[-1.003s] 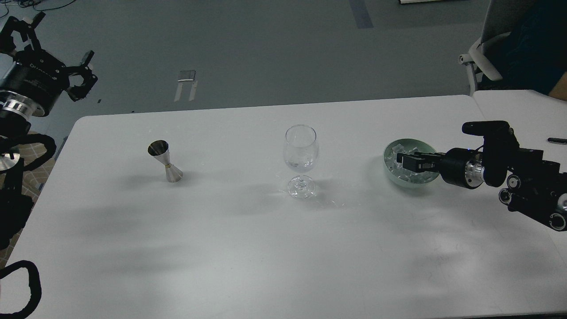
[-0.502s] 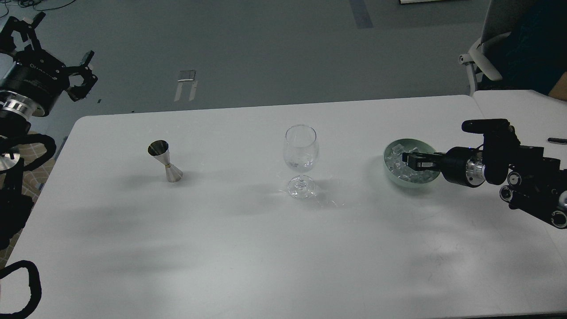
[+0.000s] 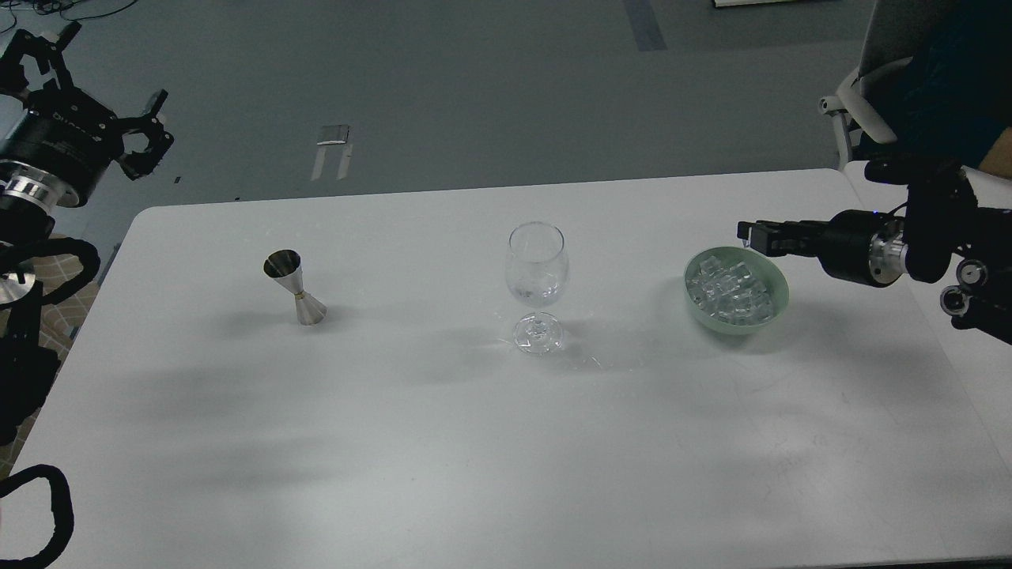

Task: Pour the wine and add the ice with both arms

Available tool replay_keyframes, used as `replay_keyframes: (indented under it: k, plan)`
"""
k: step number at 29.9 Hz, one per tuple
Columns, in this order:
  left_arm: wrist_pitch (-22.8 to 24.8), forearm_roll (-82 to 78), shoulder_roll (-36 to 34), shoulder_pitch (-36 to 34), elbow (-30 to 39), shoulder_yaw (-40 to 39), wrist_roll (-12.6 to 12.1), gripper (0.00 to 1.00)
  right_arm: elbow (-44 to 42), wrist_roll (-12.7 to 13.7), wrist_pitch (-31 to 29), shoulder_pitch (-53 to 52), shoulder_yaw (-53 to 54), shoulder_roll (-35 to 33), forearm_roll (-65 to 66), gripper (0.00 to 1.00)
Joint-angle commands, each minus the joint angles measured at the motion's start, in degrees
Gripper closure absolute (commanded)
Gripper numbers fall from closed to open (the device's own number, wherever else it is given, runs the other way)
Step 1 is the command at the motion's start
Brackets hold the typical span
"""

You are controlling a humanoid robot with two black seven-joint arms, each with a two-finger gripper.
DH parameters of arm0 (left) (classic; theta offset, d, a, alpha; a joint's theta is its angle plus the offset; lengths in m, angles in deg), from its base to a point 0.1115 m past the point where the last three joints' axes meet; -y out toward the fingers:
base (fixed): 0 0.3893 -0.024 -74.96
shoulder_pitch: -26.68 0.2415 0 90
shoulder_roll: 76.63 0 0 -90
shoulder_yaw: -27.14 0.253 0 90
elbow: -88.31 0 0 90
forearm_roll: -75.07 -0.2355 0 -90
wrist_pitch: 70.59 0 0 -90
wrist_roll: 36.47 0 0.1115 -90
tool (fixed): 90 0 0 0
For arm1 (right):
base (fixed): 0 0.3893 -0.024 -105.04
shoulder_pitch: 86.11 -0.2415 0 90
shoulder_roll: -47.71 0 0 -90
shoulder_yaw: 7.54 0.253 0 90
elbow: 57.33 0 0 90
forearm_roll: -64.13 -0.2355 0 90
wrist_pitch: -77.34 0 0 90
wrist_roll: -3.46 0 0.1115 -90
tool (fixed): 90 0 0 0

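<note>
It looked like a robotics lab or test room set up in an office-type space. A plain white rectangular table (image 3: 490, 442) stood on a bare grey floor (image 3: 474, 87) marked with a strip of dark tape (image 3: 644, 24), and black cables (image 3: 71, 9) trailed across the far left corner. A grey-and-white office chair (image 3: 874, 79) stood at the right, beside a second white table (image 3: 976, 178) pushed against the first.

Right gripper (image 3: 749, 234) seen small, dark, side-on: fingers visible, any held cube unresolvable. Right arm (image 3: 941, 245) cut by right edge. Left arm (image 3: 39, 158) cut by left edge. Liquid level in glass (image 3: 537, 269) too faint to judge. Chair (image 3: 885, 87) cropped at top right corner.
</note>
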State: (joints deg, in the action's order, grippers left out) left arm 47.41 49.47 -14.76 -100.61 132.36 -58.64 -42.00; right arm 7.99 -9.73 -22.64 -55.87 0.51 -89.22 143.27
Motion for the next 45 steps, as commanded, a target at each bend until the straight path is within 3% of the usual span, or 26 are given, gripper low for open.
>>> replay_keyframes:
  k: [1, 6, 15, 19, 34, 38, 45]
  plan:
    - [0.0, -0.1, 0.0, -0.3, 0.0, 0.0, 0.0, 0.02, 5.8, -0.3, -2.7, -8.1, 0.1, -4.3, 0.0, 0.98]
    - [0.0, -0.2, 0.3, -0.7, 0.0, 0.0, 0.0, 0.02, 9.0, -0.3, -5.7, -17.0, -0.5, -3.4, -0.3, 0.98]
    - [0.0, -0.2, 0.4, -1.7, 0.1, 1.6, 0.0, 0.02, 7.2, -0.1, -7.9, -32.2, -15.1, 15.1, -5.9, 0.98]
    - [0.0, -0.2, 0.4, -1.6, 0.1, 1.6, 0.0, 0.02, 6.2, -0.1, -7.9, -32.4, -18.5, 19.9, -6.1, 0.98]
    - [0.0, -0.2, 0.6, -1.6, 0.1, 1.7, 0.0, 0.02, 1.7, -0.4, -8.3, -31.2, -23.5, 27.9, -6.4, 0.96]
    - [0.0, -0.2, 0.6, -1.6, 0.1, 1.7, 0.0, 0.02, 1.6, -0.4, -8.3, -31.1, -23.5, 28.1, -6.4, 0.91]
    - [0.0, -0.2, 0.5, -1.6, 0.1, 1.7, 0.0, 0.02, 1.8, -0.2, -8.3, -31.3, -23.5, 27.7, -8.9, 0.55]
